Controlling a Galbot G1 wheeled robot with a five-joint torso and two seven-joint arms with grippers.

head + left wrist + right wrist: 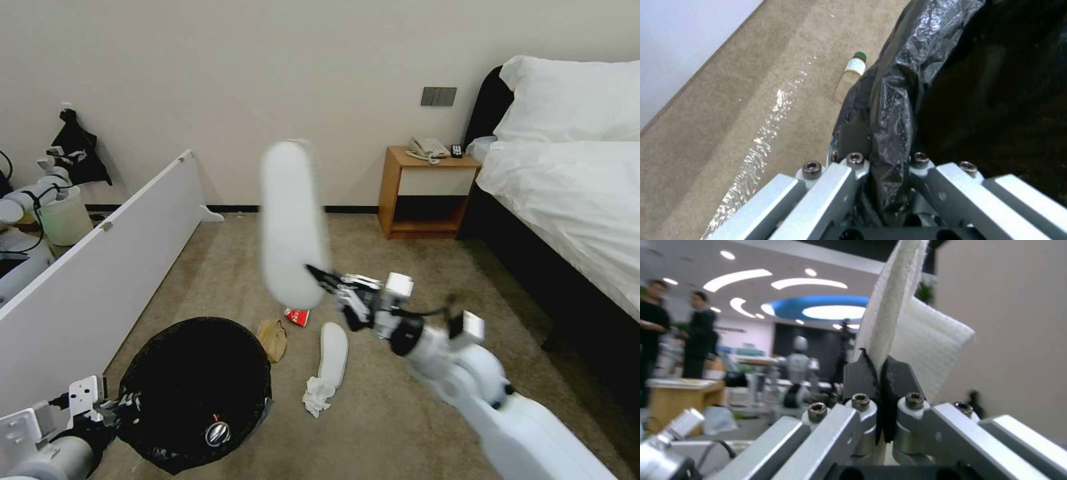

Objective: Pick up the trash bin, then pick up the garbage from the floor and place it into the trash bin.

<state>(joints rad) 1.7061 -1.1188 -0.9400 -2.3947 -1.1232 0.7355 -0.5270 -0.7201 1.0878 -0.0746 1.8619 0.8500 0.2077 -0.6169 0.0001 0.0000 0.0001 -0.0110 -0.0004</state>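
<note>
The trash bin [193, 393], lined with a crinkly black bag [902, 100], hangs at the lower left, and my left gripper [123, 405] is shut on its rim [889, 166]. A metallic can end [217, 433] shows at the bin's near edge. My right gripper [327, 280] is shut on the end of a white slipper [291, 223], held upright in the air above the carpet; its fingertips [862, 370] pinch the slipper's sole [902, 323]. On the floor lie a second slipper [333, 353], a white tissue [319, 395], a brown paper bag [273, 338], a red packet [297, 316] and a small clear bottle [855, 65].
A long white panel [100, 280] runs along the left side. Behind it stand a pale bucket [65, 217] and part of another robot [20, 200]. A wooden nightstand [427, 193] and a bed [567, 200] close off the right. Open carpet [400, 413] lies in front.
</note>
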